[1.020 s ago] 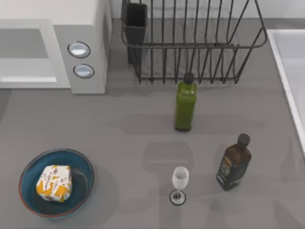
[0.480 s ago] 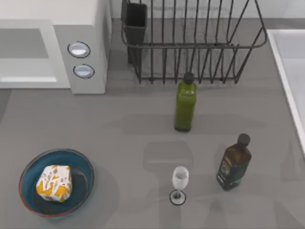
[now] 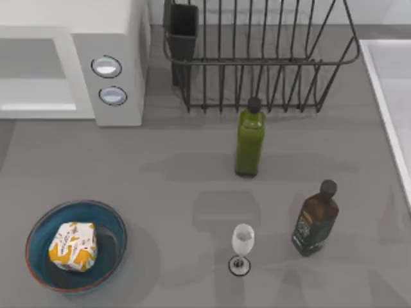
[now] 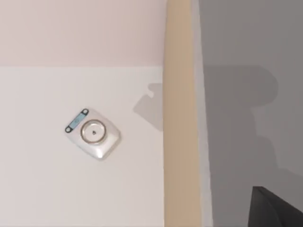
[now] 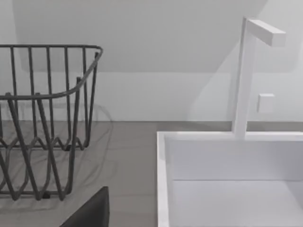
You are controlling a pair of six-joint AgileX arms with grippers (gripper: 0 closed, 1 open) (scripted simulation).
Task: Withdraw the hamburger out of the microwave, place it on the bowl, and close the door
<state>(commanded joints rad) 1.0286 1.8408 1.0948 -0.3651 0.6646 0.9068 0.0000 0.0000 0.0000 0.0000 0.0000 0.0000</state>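
The hamburger, a white-wrapped lump with orange patches, lies inside the blue bowl at the table's front left. The white microwave stands at the back left, its two round knobs facing the camera. Its door stands open, and the inside shows at the front of the appliance. In each wrist view a dark shape cuts into the lower edge of the picture; I cannot tell what it is.
A black wire rack stands at the back middle. A green bottle, a brown bottle and a small glass stand right of the middle. A white sink with a faucet borders the right side.
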